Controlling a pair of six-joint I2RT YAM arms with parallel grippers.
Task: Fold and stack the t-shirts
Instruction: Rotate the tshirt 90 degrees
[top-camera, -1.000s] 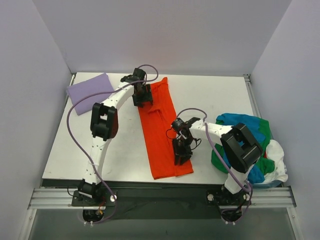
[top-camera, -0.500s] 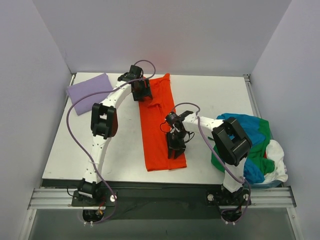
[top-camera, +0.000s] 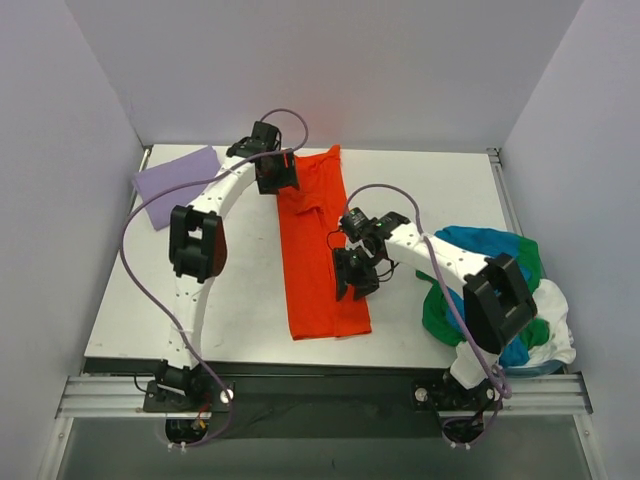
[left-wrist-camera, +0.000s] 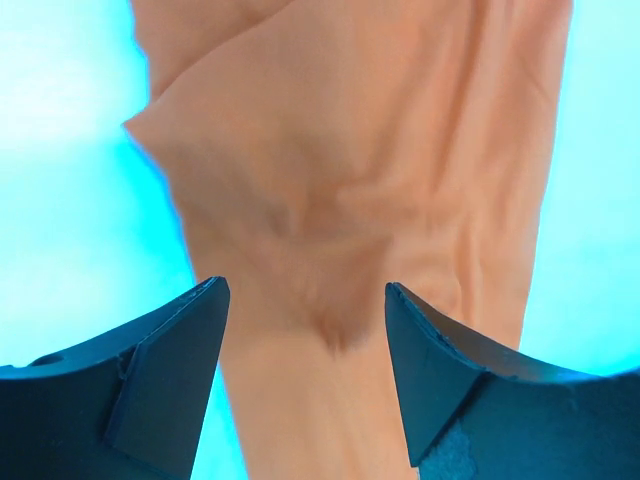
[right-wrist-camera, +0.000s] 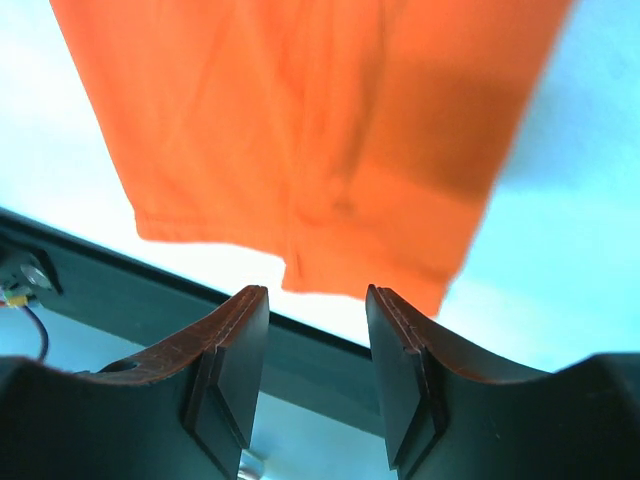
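Observation:
The orange-red t-shirt lies as a long narrow strip down the middle of the table, its hem toward the front edge. My left gripper hovers over the strip's far left corner. In the left wrist view it stands open above the wrinkled cloth, holding nothing. My right gripper hangs over the strip's right edge, nearer the hem. Its jaws stand open and empty, with the hem beyond them. A folded lavender t-shirt sits at the far left corner.
Blue, green and white t-shirts lie heaped at the table's right edge. Grey walls close in the back and both sides. A metal rail runs along the front, with both arm bases on it.
The orange-red strip has slid away from the front edge and a little left. My right gripper has opened and come up off the cloth. The left gripper has drawn back toward the far left.

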